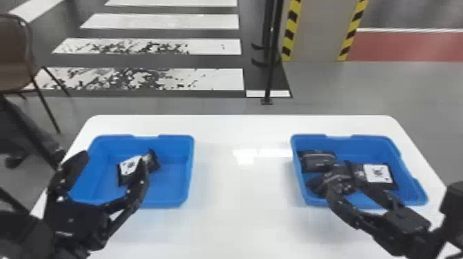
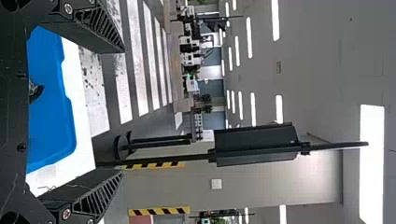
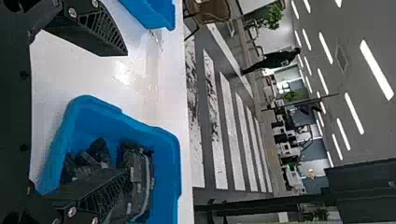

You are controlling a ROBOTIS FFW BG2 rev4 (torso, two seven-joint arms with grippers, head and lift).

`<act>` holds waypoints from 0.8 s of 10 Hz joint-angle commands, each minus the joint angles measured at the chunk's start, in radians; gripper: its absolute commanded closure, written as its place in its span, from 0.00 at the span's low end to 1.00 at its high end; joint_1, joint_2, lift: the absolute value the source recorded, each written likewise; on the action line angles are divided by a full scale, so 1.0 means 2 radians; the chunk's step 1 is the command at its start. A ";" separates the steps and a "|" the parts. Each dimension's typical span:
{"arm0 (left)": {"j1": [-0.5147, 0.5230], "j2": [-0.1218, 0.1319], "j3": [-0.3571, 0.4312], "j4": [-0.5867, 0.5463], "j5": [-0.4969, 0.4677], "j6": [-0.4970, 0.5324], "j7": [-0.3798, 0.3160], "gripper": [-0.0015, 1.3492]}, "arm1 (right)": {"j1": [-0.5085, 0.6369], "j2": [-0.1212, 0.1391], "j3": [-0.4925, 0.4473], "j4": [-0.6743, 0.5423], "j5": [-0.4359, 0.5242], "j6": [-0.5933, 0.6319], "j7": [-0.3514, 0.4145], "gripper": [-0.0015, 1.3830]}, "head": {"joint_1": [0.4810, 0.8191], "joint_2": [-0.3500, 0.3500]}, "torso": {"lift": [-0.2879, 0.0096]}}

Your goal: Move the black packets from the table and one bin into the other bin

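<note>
- Left pincer (image 1: 109, 170) hung open above the left bin (image 1: 175, 148), where a white-labelled black packet (image 1: 128, 167) lay.
- Right pincer (image 3: 127, 113) was open too, over the right bin's (image 1: 365, 148) black packets (image 1: 318, 162).
- The packets looked light, pliable, perhaps slippery; a grip across the middle, clear of loose edges, seemed surest.

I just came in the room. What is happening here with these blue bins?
A robot is at work moving black packets into one bin. Its left end effector is open over the left bin, where a packet with a white label lies. Its right end effector, also open, is over the right bin, which holds several black packets. Neither seems to grip anything.
</note>
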 commanded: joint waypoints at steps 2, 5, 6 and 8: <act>-0.057 0.007 0.000 0.023 -0.019 0.085 -0.026 0.09 | 0.046 0.010 -0.007 -0.021 -0.035 0.010 -0.002 0.09 | 0.63 0.52 | 0.60; -0.186 0.009 0.030 0.099 -0.063 0.221 -0.078 0.08 | 0.063 0.010 -0.007 -0.034 -0.045 0.010 -0.001 0.10 | 0.63 0.54 | 0.60; -0.222 0.020 0.032 0.133 -0.067 0.237 -0.090 0.09 | 0.070 0.010 -0.007 -0.040 -0.047 0.010 -0.001 0.10 | 0.63 0.57 | 0.60; -0.289 0.036 0.040 0.194 -0.091 0.270 -0.137 0.09 | 0.070 0.010 -0.007 -0.040 -0.049 0.010 0.000 0.10 | 0.63 0.62 | 0.60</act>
